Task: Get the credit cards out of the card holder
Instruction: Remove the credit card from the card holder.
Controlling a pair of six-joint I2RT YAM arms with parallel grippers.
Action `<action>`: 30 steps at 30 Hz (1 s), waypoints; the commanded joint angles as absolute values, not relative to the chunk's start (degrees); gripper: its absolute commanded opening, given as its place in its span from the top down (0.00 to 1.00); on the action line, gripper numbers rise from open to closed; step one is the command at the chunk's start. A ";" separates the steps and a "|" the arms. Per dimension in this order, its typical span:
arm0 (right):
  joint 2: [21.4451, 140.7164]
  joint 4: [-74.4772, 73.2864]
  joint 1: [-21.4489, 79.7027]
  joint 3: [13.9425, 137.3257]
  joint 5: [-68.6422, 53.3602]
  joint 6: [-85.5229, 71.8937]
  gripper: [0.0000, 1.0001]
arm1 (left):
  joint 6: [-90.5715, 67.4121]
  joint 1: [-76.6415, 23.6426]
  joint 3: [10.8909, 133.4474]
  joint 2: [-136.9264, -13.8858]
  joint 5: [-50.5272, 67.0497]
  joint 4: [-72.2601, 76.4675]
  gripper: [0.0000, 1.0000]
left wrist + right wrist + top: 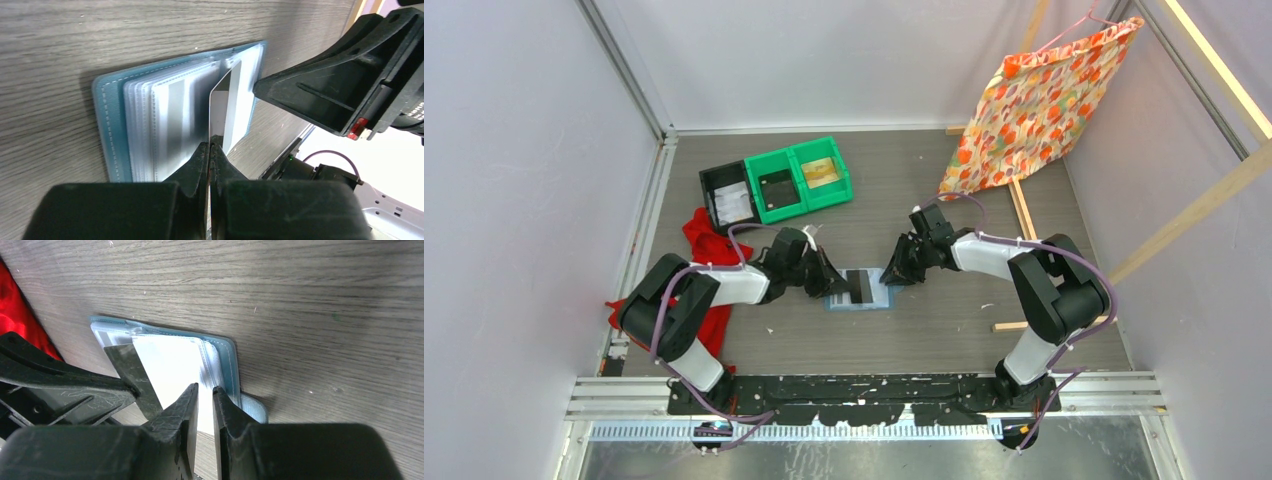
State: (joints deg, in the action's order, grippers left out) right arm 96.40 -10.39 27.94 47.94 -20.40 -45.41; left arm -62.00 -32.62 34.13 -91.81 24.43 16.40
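Light-blue leather and clear plastic sleeves make up the card holder (860, 290), which lies open on the wooden table (944, 330) between the two arms. From above, both grippers crowd over it but hide only its left and right ends; its front edge, the white sleeves and a dark strip show between them. How many cards sit in the sleeves cannot be told — the plastic glares white in both wrist views.

One card (223, 107) stands tilted up out of the sleeves, its lower edge pinched in the left gripper (210, 146), whose jaws are fully closed on it. In the right wrist view the same card (134, 374) reads as a dark slab, partly covered by the left gripper's black finger.

Over the holder's right half, the right gripper (205, 390) has its jaws only a little apart, tips down at the white sleeve; whether they press on it or grasp anything cannot be made out.

Green bins (802, 178) and a black tray (727, 196) sit well behind, with red cloth (709, 240) partly hidden under the left arm.
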 commanded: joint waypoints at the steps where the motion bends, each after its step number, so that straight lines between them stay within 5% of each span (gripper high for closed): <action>1: 96.33 -12.81 27.40 46.70 -17.58 -43.58 0.77 | -58.77 -31.70 33.95 -90.33 23.91 13.00 1.00; 30: 91.51 -3.45 28.56 47.24 -30.70 -45.45 0.43 | -54.71 -28.10 33.61 -83.80 31.09 8.73 0.99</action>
State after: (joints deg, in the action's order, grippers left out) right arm 92.60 -6.87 27.70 46.28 -26.13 -45.67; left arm -55.55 -28.75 32.45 -85.58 29.39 9.30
